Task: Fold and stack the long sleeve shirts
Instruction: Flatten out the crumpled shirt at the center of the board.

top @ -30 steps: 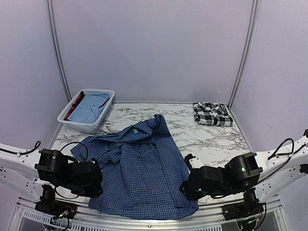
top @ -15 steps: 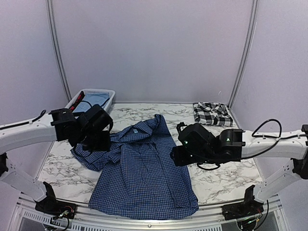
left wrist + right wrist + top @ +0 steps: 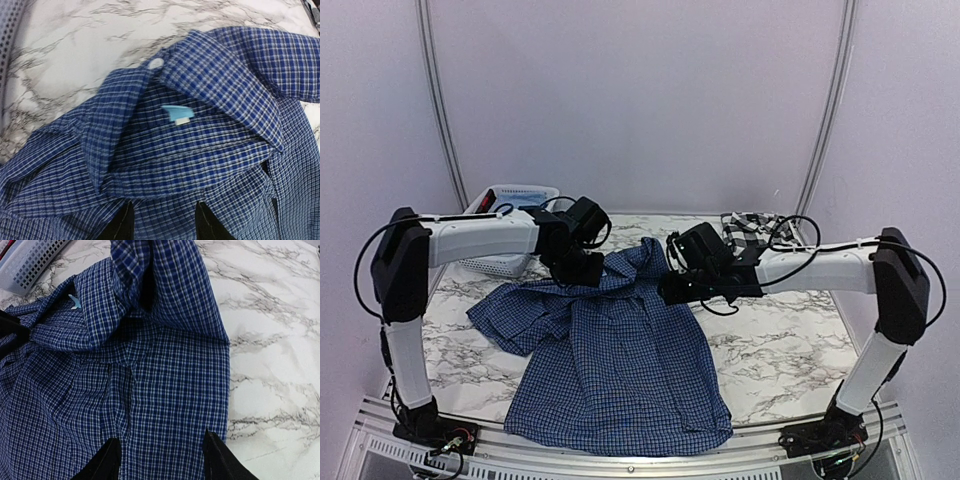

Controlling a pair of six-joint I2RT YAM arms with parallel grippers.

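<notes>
Two open grippers hang over the dark blue shirt (image 3: 620, 370), which lies spread out on the table (image 3: 780, 330). The fingers of the left gripper (image 3: 162, 227) are apart, just by the collar (image 3: 220, 85). The right gripper (image 3: 160, 462) has wide fingers over the shoulder cloth.

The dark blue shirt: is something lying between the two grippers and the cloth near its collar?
Nothing visible does. In the wrist views the left gripper and right gripper are open, with only the dark blue shirt below them. The white basket and the plaid shirt lie aside, near the far corners.
</notes>
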